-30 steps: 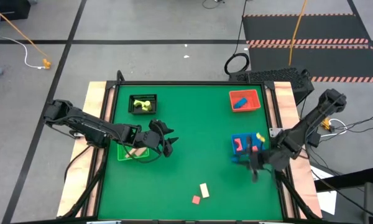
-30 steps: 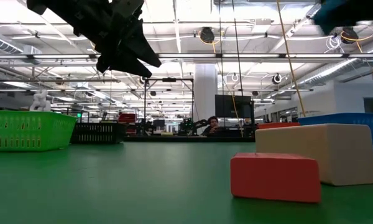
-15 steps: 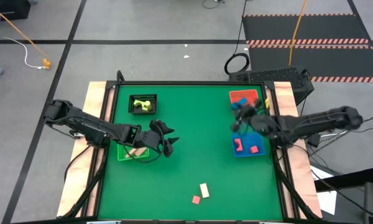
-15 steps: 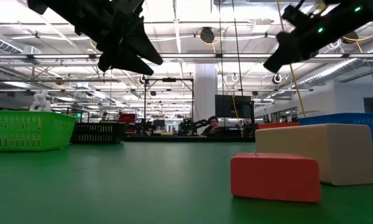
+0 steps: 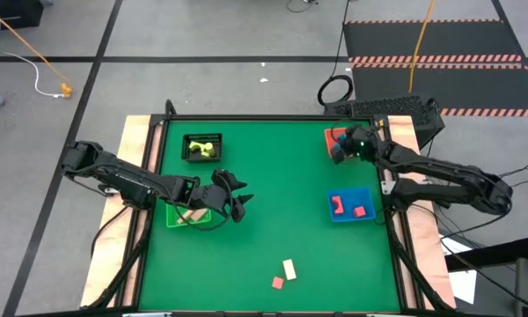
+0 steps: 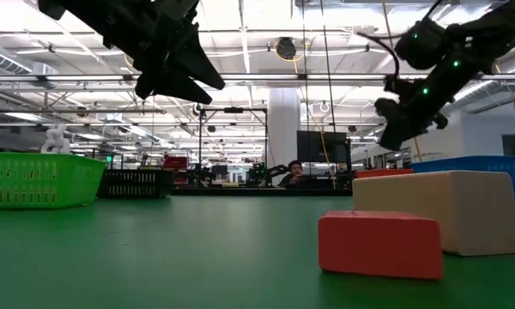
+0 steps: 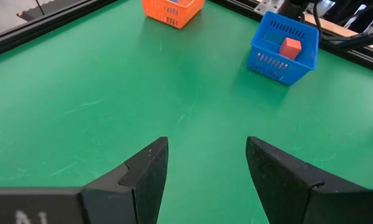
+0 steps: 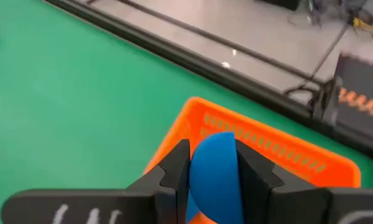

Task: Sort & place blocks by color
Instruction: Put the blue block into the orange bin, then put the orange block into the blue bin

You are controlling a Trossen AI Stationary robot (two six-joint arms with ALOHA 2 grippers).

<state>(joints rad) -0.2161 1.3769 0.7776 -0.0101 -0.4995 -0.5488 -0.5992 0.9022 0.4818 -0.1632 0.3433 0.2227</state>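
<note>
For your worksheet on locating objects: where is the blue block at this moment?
The blue block is clamped in the right claw, held just above the orange bin at the table's far right corner in the high view.

high: table point(image 5: 273, 176) seen from straight above | low: set at mat level, close behind red block point(image 6: 380, 245) | wrists: angled down; orange bin point(image 8: 261, 155) shared

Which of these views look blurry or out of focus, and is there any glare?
Right wrist view: soft throughout, the blue block and orange bin smeared. Low view: the red block and cream block up close are slightly soft, ceiling lights glare brightly. High and left wrist views: sharp, evenly lit.
</note>
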